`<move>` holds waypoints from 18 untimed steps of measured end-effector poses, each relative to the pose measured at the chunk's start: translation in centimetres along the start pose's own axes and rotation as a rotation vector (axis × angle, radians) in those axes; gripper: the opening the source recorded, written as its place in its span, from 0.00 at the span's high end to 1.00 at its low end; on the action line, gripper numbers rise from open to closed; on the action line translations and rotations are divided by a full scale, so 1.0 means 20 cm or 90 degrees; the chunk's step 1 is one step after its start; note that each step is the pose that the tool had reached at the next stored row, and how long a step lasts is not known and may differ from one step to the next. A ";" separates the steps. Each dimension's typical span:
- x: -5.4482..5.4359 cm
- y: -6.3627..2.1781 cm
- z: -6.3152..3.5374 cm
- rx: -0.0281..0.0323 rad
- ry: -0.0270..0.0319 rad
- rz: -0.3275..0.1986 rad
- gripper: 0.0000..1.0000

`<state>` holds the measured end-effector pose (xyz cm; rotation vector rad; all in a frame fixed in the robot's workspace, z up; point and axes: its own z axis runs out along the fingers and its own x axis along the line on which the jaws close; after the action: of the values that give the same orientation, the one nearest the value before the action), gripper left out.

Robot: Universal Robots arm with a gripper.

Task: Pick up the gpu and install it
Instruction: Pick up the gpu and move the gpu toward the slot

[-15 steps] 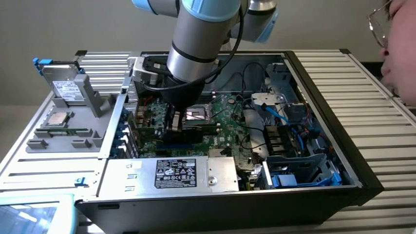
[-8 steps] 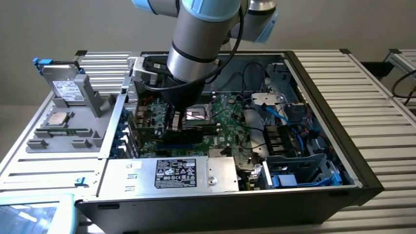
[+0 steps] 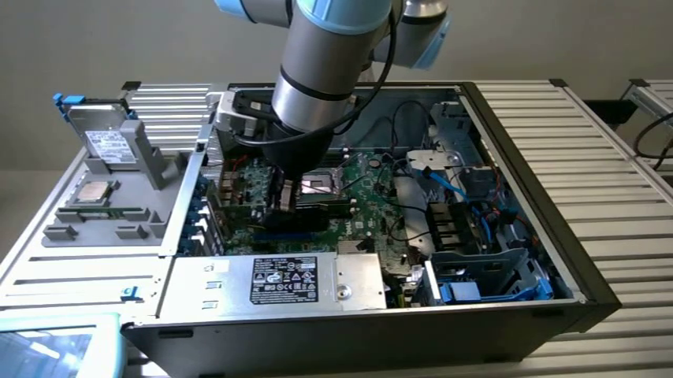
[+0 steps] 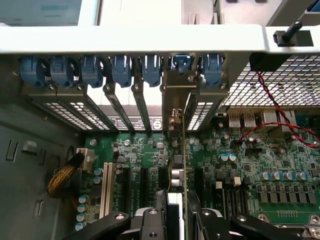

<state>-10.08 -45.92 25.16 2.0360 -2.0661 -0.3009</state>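
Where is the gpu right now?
In the wrist view the gpu stands on edge between the fingers, above the green motherboard, its metal end reaching the row of blue clips.

The exterior camera looked down from above at the whole open computer case [image 3: 347, 346], moderately near. The wrist camera sat close inside, facing past the gripper [image 4: 182, 227] and its graphics card [image 4: 175, 97] toward the rear slot clips [image 4: 122, 72]. Both views shared the motherboard [image 3: 363, 185].
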 end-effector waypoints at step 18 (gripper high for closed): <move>-0.02 -0.020 -0.007 0.0000 -0.0008 -0.002 0.72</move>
<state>-9.65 -45.61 25.17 2.0389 -2.0646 -0.3027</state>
